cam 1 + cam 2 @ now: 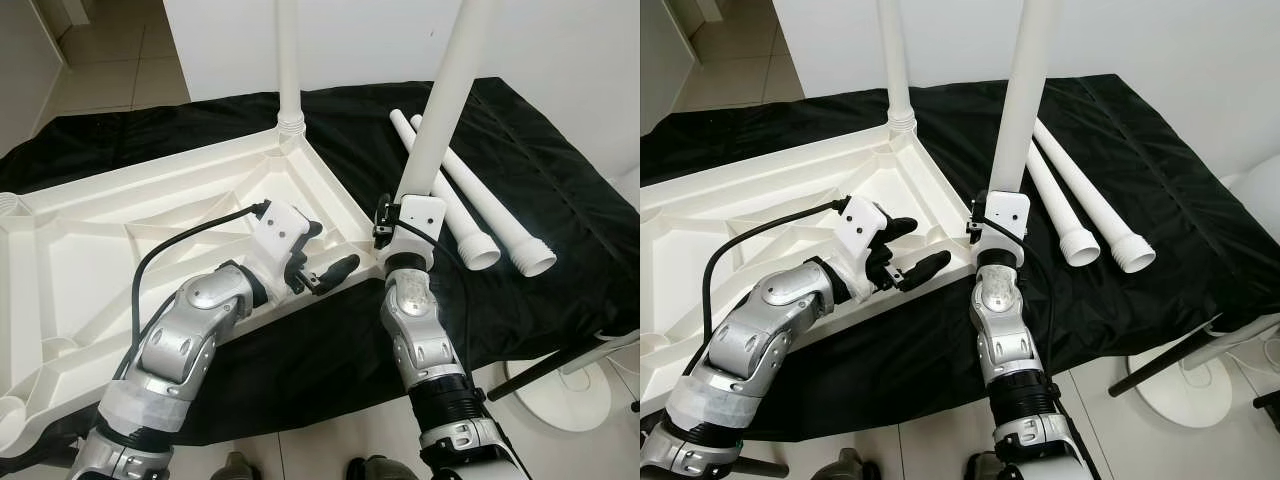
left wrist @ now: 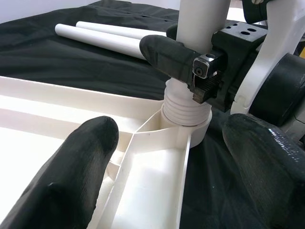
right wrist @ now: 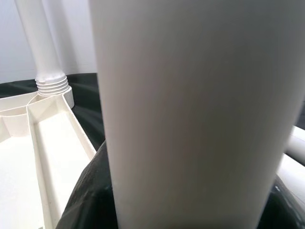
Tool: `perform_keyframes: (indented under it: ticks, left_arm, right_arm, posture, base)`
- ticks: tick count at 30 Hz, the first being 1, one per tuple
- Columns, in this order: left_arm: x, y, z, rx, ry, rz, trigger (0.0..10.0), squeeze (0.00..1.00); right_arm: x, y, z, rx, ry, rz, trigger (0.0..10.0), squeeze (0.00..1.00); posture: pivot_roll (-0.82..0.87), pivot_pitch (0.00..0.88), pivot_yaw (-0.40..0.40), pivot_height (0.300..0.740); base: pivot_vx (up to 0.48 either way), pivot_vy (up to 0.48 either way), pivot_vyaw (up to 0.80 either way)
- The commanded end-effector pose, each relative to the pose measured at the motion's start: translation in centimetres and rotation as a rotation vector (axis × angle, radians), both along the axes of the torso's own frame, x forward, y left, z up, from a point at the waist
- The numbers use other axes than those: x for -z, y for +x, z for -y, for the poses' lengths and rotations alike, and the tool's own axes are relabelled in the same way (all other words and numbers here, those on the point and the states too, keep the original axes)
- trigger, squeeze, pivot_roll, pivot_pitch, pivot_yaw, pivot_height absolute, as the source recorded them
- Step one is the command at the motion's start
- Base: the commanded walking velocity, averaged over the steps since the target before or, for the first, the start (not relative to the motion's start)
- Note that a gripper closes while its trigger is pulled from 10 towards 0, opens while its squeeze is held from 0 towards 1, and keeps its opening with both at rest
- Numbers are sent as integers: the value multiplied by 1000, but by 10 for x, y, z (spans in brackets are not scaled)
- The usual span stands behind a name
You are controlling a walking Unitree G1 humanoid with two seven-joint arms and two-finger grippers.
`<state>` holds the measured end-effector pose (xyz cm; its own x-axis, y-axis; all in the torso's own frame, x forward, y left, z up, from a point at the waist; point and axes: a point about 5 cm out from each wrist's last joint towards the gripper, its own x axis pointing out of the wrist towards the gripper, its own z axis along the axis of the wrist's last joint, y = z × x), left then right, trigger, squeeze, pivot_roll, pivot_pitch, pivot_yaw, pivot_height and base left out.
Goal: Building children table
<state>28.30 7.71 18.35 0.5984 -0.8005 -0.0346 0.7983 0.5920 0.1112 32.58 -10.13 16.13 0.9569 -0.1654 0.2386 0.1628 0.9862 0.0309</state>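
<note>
Black cloth [image 1: 560, 210] covers low work surface. On it: white plastic tabletop [image 1: 110, 250] lying upside down, ribbed underside showing. Beside it, toward robot's right, two loose white legs [image 1: 470, 205] lying side by side, touching.

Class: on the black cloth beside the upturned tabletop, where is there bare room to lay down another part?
Bare black cloth lies right of the two loose legs and behind the tabletop. It is crowded at the near corner, where the right gripper holds a leg and the left gripper waits open.
</note>
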Motion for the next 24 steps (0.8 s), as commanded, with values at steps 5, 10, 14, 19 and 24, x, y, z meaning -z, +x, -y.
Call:
perform_keyframes:
  ticks: [5,10,14,19,24]
  left_arm:
    - [0,0,-4,-32,17,9,10000,0]
    - [0,0,-3,-31,15,8,10000,0]
    - [0,0,-3,-34,14,11,10000,0]
    - [0,0,-4,-41,13,10,10000,0]
    - [0,-1,-4,-43,11,10,10000,0]
  right_arm:
    - [18,-2,13,128,-10,-79,10000,0]
    - [18,-2,14,169,-17,-74,10000,0]
    - [18,-1,14,177,-25,-76,10000,0]
    - [18,0,15,171,-23,-71,10000,0]
    - [16,0,13,126,-3,-46,10000,1000]
  posture:
    - [-47,57,9,740]
    - [-48,57,12,740]
    - [-43,58,5,740]
    - [-41,59,0,740]
    - [-41,59,0,740]
  base:
    - [0,0,0]
    - [0,0,0]
    - [0,0,0]
    - [0,0,0]
    - [0,0,0]
